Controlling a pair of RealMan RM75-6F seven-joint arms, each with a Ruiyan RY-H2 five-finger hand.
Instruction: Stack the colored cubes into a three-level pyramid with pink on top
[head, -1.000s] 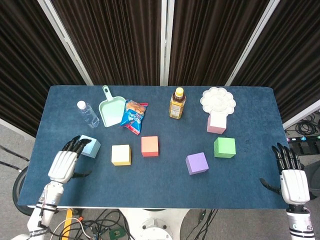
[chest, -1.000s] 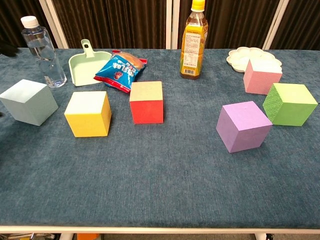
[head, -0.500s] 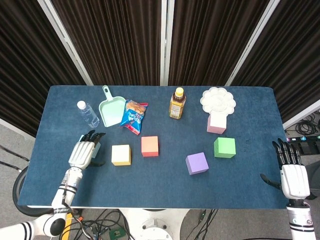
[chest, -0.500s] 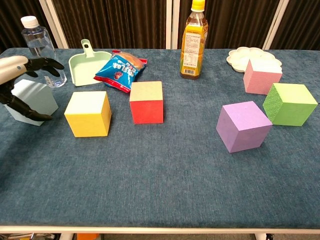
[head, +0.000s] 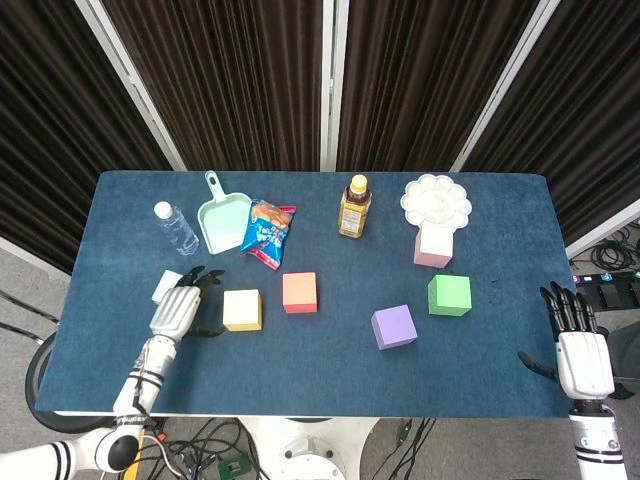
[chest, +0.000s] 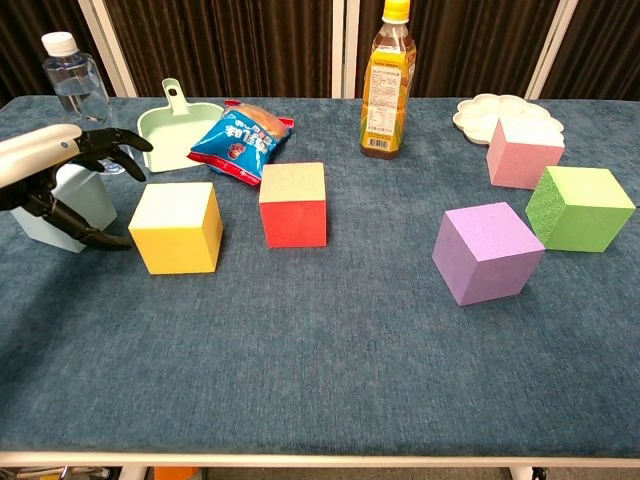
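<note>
Cubes all single-level on the blue table (head: 320, 380), nothing stacked. My left hand (head: 176, 310) sits over the light-blue cube (chest: 72, 205) at the table's left side, fingers reaching past its right side and thumb down along its front face in the chest view. Can't tell whether I'm actually touching or gripping it; the cube looks flat on the cloth.

Just right of that hand: yellow cube (head: 241, 309), close to my fingertips but apart. Next over, red cube (head: 299, 292), near the yellow one with a gap between. Purple cube (head: 394, 326) is right of centre, toward the front edge. Green cube (head: 449, 295) is near it, further right and a little further back. Pink cube (head: 432, 245) sits behind the green one, just in front of the white paint palette (head: 435, 200) and overlapping its edge in the head view.

My right hand (head: 575, 350) is off the table's right front corner, fingers apart and pointing up, holding nothing, well apart from every cube.

Back row, left to right: water bottle (head: 176, 228) behind my left hand, mint dustpan (head: 223, 217), snack bag (head: 267, 232) just beside it, amber drink bottle (head: 354, 207) upright.
</note>
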